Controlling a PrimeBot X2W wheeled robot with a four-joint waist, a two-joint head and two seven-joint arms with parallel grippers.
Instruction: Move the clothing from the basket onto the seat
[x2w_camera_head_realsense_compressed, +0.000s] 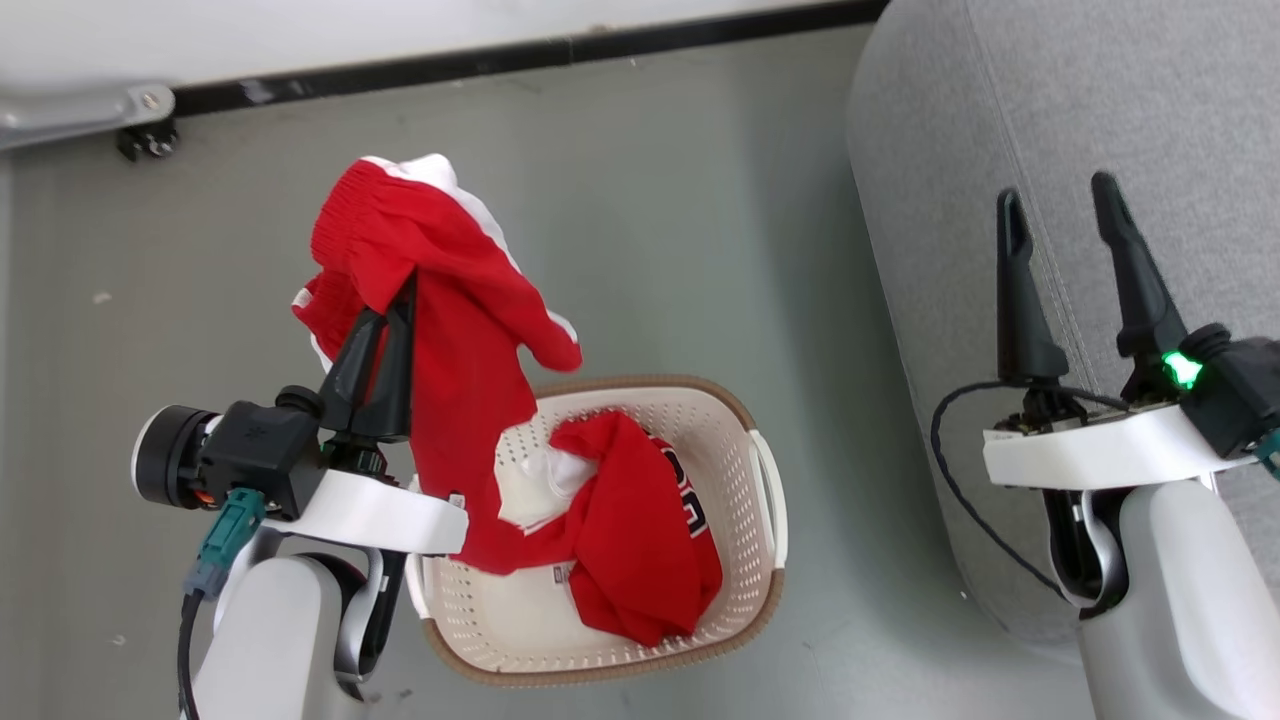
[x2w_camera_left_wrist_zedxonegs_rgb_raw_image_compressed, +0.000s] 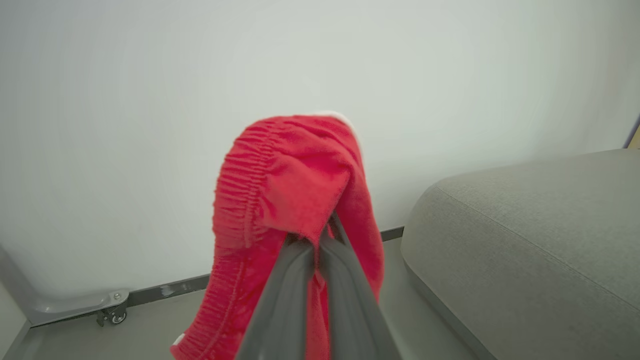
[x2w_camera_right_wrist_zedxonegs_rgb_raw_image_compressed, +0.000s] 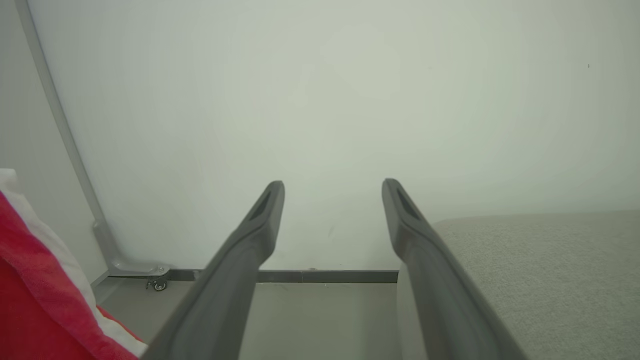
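Left gripper (x2w_camera_head_realsense_compressed: 405, 292) fingers clamped on red white-trimmed fabric garment (x2w_camera_head_realsense_compressed: 450, 270), held over cream-white perforated plastic basket (x2w_camera_head_realsense_compressed: 745, 480). Right gripper (x2w_camera_head_realsense_compressed: 1057, 195) fingers spread, empty, over grey woven-fabric seat (x2w_camera_head_realsense_compressed: 1000, 100).

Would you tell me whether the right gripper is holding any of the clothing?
No, the right gripper stands open, with nothing between its two fingers.

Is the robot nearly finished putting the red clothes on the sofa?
Not yet. No clothing lies on the part of the seat in view. The left gripper is shut on the red shorts, lifted above the basket with their lower end hanging down to it. The red jersey lies in the basket, and the right gripper is open over the seat. Both need moving.
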